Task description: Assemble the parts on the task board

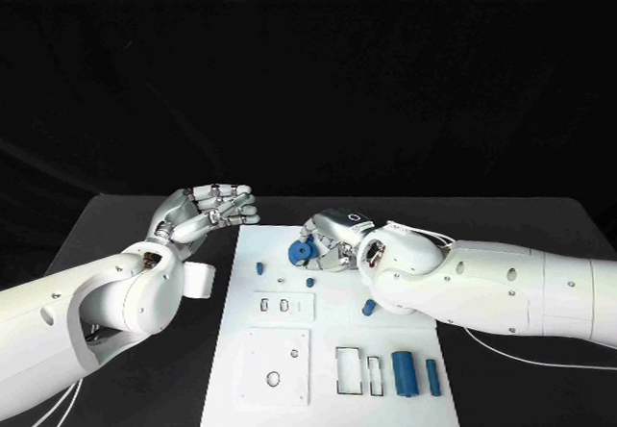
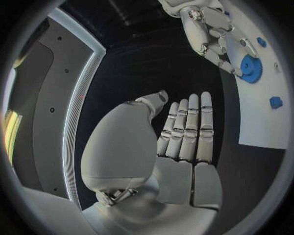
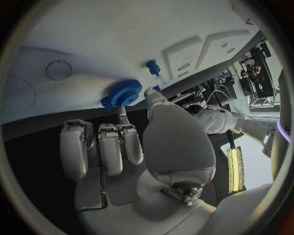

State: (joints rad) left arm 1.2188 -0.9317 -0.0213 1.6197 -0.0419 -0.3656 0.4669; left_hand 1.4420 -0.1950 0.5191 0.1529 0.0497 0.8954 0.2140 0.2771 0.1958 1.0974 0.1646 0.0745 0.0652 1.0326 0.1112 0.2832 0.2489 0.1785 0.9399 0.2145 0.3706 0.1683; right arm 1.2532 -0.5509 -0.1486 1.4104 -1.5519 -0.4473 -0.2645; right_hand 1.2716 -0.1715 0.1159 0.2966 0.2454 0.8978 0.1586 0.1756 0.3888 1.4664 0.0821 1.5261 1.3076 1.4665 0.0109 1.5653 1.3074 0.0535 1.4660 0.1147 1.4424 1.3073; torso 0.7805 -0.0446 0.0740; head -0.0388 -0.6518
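The white task board (image 1: 398,329) lies in the middle of the black table. A blue gear (image 1: 301,251) sits at the board's far end. My right hand (image 1: 335,239) reaches over that end, and its thumb and one fingertip (image 3: 122,113) pinch the rim of the gear (image 3: 124,92). The left wrist view shows the same grip on the gear (image 2: 250,66) by the right hand (image 2: 211,34). My left hand (image 1: 206,211) hovers beside the board's far left corner and holds nothing; its fingers (image 2: 186,127) are stretched out.
Small blue pegs (image 1: 260,268) (image 1: 309,282) and a blue piece (image 1: 369,308) stand on the board in front of the gear. Two blue cylinders (image 1: 403,372) (image 1: 433,376) lie near the front right. A white cover plate (image 1: 274,367) and rectangular slots (image 1: 348,370) take up the front.
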